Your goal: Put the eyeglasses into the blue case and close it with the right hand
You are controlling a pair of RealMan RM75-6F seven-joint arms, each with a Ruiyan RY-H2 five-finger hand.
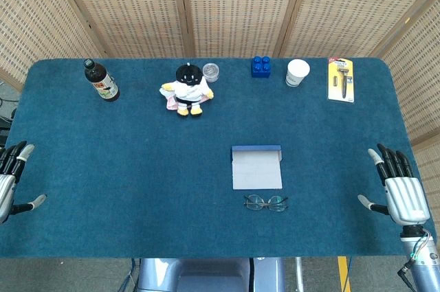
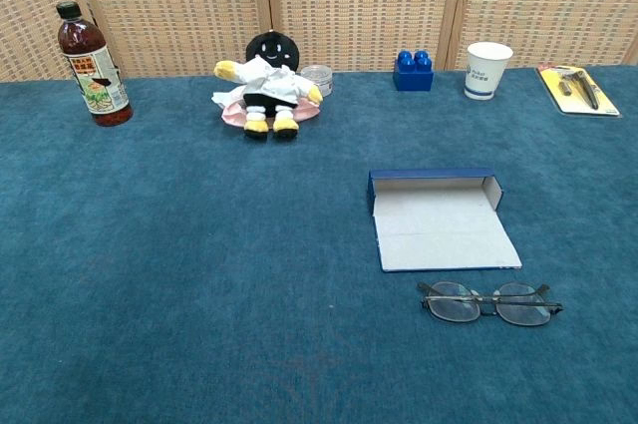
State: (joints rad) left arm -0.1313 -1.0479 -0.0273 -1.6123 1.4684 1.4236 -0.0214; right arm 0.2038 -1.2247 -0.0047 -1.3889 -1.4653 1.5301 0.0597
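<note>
- The eyeglasses (image 2: pixel 489 302) lie folded on the blue-carpeted table (image 1: pixel 137 168), near its front edge and a little right of centre, lenses facing up.
- Just behind them, apart by a thin strip of carpet, the blue case (image 2: pixel 439 216) lies open: its pale flap is spread flat toward the front edge, and its low blue wall stands along the far side.
- The right hand (image 1: pixel 402 187) hangs at the table's right edge near the front corner, palm down, fingers spread apart and holding nothing; it is well apart from the glasses and case.
- The left hand (image 1: pixel 9 176) shows at the left edge near the front corner, partly cut off by the frame; its fingers are apart and it holds nothing.
- Neither hand shows in the chest view.
- Along the back edge, from left to right: a dark sauce bottle (image 2: pixel 92 66) standing upright, a black-headed plush doll (image 2: pixel 267 84) in white clothes, a small clear jar (image 2: pixel 318 79) just beside the doll, a blue toy brick (image 2: pixel 413 71), a white paper cup (image 2: pixel 487 70), and a yellow blister pack (image 2: pixel 577 89) with a razor lying flat near the back right corner.
</note>
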